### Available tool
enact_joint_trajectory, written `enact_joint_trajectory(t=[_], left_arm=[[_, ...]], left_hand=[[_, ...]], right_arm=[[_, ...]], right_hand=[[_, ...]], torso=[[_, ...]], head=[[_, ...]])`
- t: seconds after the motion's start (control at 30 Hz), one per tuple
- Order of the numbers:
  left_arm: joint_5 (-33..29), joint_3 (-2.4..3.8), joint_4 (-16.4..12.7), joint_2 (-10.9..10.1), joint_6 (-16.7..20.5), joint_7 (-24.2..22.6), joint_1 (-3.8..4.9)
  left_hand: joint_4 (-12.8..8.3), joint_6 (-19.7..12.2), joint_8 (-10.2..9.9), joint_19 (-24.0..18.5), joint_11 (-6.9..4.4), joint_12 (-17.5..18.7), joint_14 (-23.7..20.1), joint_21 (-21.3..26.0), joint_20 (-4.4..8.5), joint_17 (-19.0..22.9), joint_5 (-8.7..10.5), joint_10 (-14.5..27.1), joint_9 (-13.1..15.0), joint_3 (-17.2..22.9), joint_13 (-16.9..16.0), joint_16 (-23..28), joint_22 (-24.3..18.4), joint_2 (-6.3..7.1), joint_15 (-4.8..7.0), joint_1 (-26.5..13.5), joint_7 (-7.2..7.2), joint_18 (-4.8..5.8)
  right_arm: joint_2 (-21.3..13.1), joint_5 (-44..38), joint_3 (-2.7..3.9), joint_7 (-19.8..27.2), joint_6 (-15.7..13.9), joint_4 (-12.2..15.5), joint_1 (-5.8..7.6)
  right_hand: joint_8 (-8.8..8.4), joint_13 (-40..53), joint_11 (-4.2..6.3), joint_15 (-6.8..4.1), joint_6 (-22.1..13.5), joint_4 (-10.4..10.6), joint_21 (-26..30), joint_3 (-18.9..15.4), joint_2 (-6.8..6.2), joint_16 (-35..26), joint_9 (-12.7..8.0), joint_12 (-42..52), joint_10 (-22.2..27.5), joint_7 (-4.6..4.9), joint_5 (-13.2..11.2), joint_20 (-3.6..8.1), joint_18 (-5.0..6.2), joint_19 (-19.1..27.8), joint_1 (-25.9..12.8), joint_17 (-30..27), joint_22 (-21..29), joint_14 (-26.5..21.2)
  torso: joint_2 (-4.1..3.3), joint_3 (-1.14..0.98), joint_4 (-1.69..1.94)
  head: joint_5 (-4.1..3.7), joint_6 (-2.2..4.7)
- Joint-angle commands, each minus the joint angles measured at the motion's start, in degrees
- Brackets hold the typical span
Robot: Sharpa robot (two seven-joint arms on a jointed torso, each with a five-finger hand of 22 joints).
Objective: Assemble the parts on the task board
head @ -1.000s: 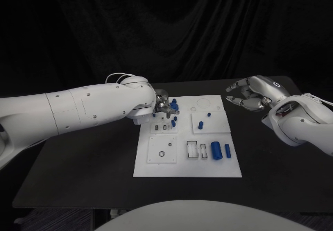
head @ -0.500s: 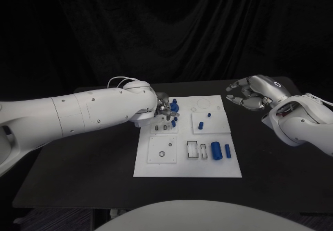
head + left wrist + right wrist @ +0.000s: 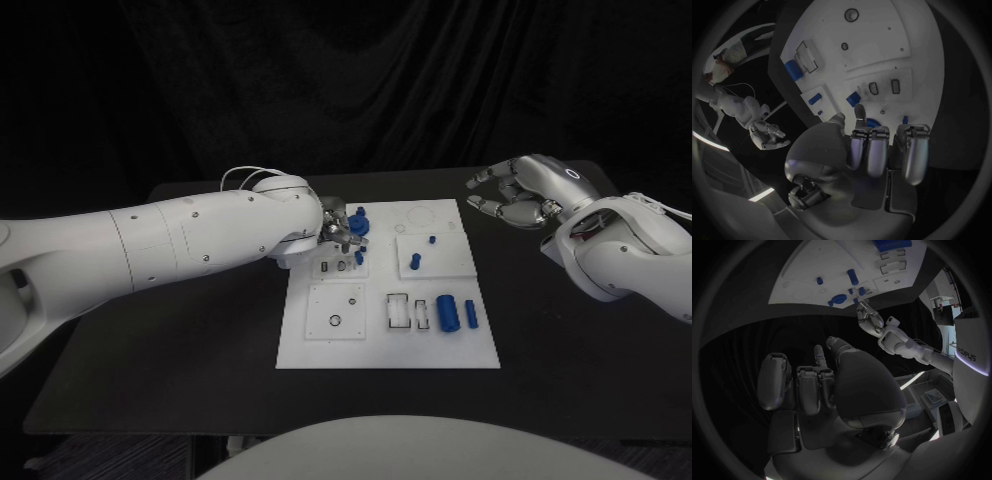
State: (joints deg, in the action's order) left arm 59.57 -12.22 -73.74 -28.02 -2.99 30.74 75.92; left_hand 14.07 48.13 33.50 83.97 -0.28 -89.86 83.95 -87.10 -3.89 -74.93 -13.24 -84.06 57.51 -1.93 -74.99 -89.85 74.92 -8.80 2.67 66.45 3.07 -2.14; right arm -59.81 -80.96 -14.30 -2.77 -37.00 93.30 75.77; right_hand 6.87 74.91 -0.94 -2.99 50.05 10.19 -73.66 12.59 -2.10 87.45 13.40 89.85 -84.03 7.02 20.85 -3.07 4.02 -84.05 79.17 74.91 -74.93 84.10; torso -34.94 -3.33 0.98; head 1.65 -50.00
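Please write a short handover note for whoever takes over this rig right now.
Left hand: over the board's far left corner, fingers down among the blue parts there; whether it grips one cannot be told.
Right hand: off the board's far right, above the table, fingers curled, holding nothing.
Board: a large blue cylinder and a thin blue piece lie loose near the right edge; two small pegs are on the far right panel.
Done: unclear. Left: the loose pieces at least.

Black desk, dark cloth hanging behind. Lying flat at its middle, a white task board, long side running away from the robot, bare black surface around every edge.
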Motion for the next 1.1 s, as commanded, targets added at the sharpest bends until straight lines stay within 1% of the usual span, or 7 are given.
enact_joint_trajectory(t=[0.03,0.1,0.27,0.4,0.57,0.73,1.1], left_arm=[[0.2,0.07,0.2,0.2,0.3,-1.1,-0.22],[0.2,0.07,0.3,0.3,0.3,-1.3,-0.28],[0.2,0.07,0.7,0.6,0.3,-1.8,-0.57],[0.2,0.07,1.2,0.9,0.4,-2.5,-0.99],[0.2,0.07,1.7,1.3,0.4,-3.0,-1.45],[0.2,0.07,2.2,1.7,0.4,-3.3,-1.80],[0.2,0.07,3.1,2.2,0.0,-3.3,-2.40]], left_hand=[[0.4,0.1,-0.3,0.2,-0.44,-0.1,6.1,0.3,0.51,-15.1,0.13,-5.9,0.1,0.0,-15.0,-0.1,8.5,-0.06,0.49,-0.5,-0.20,0.27],[0.4,0.1,-0.4,0.1,-0.45,-0.1,6.1,0.3,0.51,-15.1,0.12,-5.9,0.1,0.0,-15.0,-0.1,8.5,-0.08,0.50,-0.5,-0.21,0.25],[0.6,0.3,-3.2,-0.2,-0.35,-0.1,6.1,0.6,0.53,-15.1,-0.05,-5.9,-0.5,0.6,-15.0,-0.1,8.1,0.01,0.45,-0.6,-0.03,0.15],[0.7,0.5,-4.4,-0.3,-0.23,-0.1,6.1,0.7,0.47,-15.1,-0.09,-5.9,-0.8,0.9,-15.0,-0.1,8.0,0.08,0.36,-0.6,0.10,0.12],[0.6,0.6,-4.7,-0.4,-0.21,-0.1,6.1,0.8,0.45,-15.1,-0.15,-5.9,-0.8,1.0,-15.0,-0.1,8.0,0.10,0.34,-0.5,0.12,0.11],[0.6,0.6,-4.8,-0.4,-0.20,-0.1,6.1,0.8,0.45,-15.1,-0.16,-5.9,-0.8,1.0,-15.0,-0.1,8.0,0.11,0.32,-0.5,0.13,0.10],[0.6,0.9,-5.2,-0.4,-0.18,-0.1,6.1,0.8,0.41,-15.1,-0.28,-5.9,-0.9,1.2,-15.0,-0.1,8.0,0.07,0.30,-0.4,0.14,0.10]], right_arm=[[0.0,-0.1,0.04,0.2,-0.9,0.0,-0.15],[0.0,-0.1,0.04,0.2,-0.9,0.0,-0.16],[0.0,-0.1,0.04,0.1,-0.7,-0.1,-0.18],[0.1,-0.1,0.04,0.1,-0.5,-0.1,-0.20],[0.0,-0.1,0.04,0.0,-0.4,-0.1,-0.22],[-0.1,-0.1,0.04,0.0,-0.2,-0.1,-0.22],[-0.2,-0.1,0.04,-0.1,0.1,-0.1,-0.23]], right_hand=[[-0.21,15.1,-0.49,0.42,0.4,0.0,-0.3,0.3,0.35,0.1,-0.1,0.2,-6.0,-0.06,0.2,-0.43,-0.66,-0.4,-0.2,11.3,-10.6,5.1],[-0.21,15.1,-0.51,0.43,0.4,0.0,-0.3,0.3,0.38,0.1,-0.1,0.2,-6.0,-0.06,0.2,-0.44,-0.65,-0.4,-0.2,11.2,-10.6,5.1],[-0.21,15.1,-0.51,0.43,0.4,0.0,-0.3,0.3,0.38,0.1,-0.1,0.2,-6.0,-0.06,0.2,-0.44,-0.65,-0.4,-0.2,11.2,-10.6,5.1],[-0.22,15.1,-0.53,0.44,0.4,0.0,-0.3,0.3,0.40,0.1,-0.1,0.2,-6.0,-0.06,0.2,-0.44,-0.65,-0.4,-0.2,11.2,-10.6,5.1],[-0.22,15.1,-0.53,0.44,0.4,0.0,-0.3,0.3,0.40,0.1,-0.1,0.2,-6.0,-0.06,0.2,-0.44,-0.65,-0.4,-0.2,11.2,-10.6,5.1],[-0.23,15.1,-0.55,0.46,0.5,0.0,-0.2,0.4,0.45,0.0,-0.1,0.2,-6.0,-0.06,0.3,-0.46,-0.63,-0.3,-0.2,11.2,-10.6,5.0],[-0.23,15.1,-0.55,0.46,0.5,0.0,-0.2,0.4,0.45,0.0,-0.1,0.2,-6.0,-0.06,0.3,-0.46,-0.63,-0.3,-0.2,11.2,-10.6,5.0]], torso=[[0.01,0.05,-0.05],[0.03,0.06,-0.04],[0.10,0.08,0.02],[0.16,0.08,0.06],[0.15,0.09,0.05],[0.17,0.11,0.14],[0.21,0.13,0.03]], head=[[0.07,0.00],[0.03,0.00],[-0.20,0.00],[-0.27,0.00],[-0.18,0.00],[-0.25,0.00],[-0.15,0.00]])
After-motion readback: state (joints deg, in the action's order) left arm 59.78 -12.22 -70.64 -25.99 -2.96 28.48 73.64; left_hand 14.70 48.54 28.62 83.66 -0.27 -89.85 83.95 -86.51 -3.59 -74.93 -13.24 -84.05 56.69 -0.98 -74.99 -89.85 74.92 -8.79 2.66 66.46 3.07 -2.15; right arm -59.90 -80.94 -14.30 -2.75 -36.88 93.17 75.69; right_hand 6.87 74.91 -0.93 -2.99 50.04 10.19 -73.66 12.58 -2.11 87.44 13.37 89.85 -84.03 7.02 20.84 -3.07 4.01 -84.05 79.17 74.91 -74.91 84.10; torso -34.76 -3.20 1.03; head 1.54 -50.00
